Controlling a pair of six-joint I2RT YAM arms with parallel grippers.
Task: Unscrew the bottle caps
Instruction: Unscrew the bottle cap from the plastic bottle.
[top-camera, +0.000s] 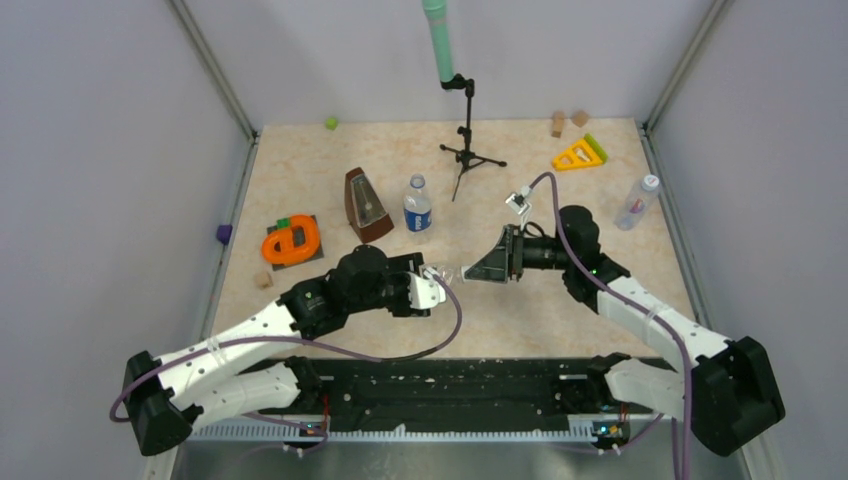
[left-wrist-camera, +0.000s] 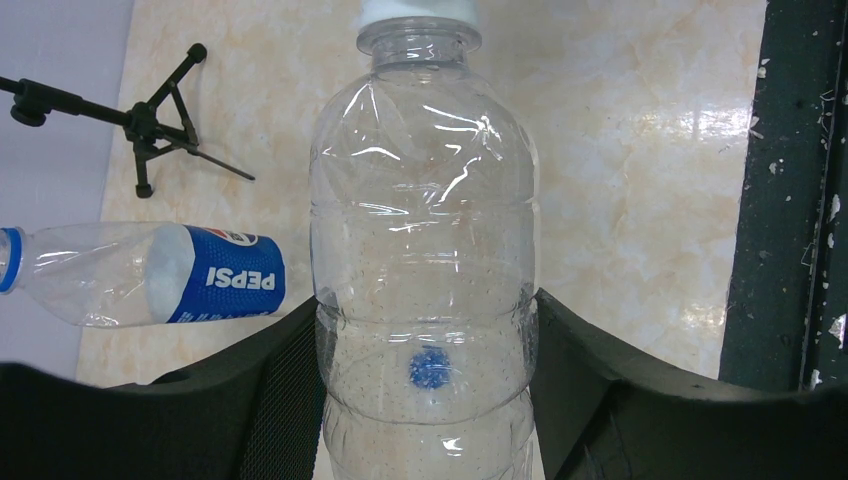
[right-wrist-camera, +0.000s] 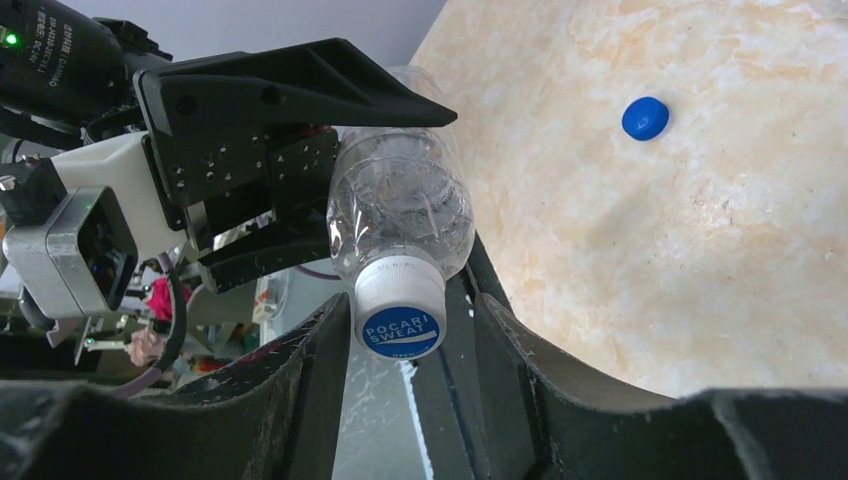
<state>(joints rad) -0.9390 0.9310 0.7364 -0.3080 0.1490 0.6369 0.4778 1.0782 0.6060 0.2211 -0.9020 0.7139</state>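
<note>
Holds the clear bottle sideways above the table, clamped round its lower body by the left gripper, pads pressed against both sides. Seems meant to keep the body from spinning and to aim the neck straight at the other arm.

Meets it end-on with the right gripper. Fingers spread a little wider than the white cap, one on each side, with a slim gap showing on at least one side. Flanking, then, rather than pinching. Reads as a fresh grip being taken between twists, judging by that loose stance. Cap seated on the neck, not yet off. Cannot tell how much thread remains.

Elsewhere, a blue cap lying loose on the table, well apart from the grippers, possibly off the labelled bottle standing upright near the middle. Leaves the tinted bottle upright near the right edge, second white cap on top.

Next calls for closing squarely on the cap's side before turning, lest the fingers slip round it.
</note>
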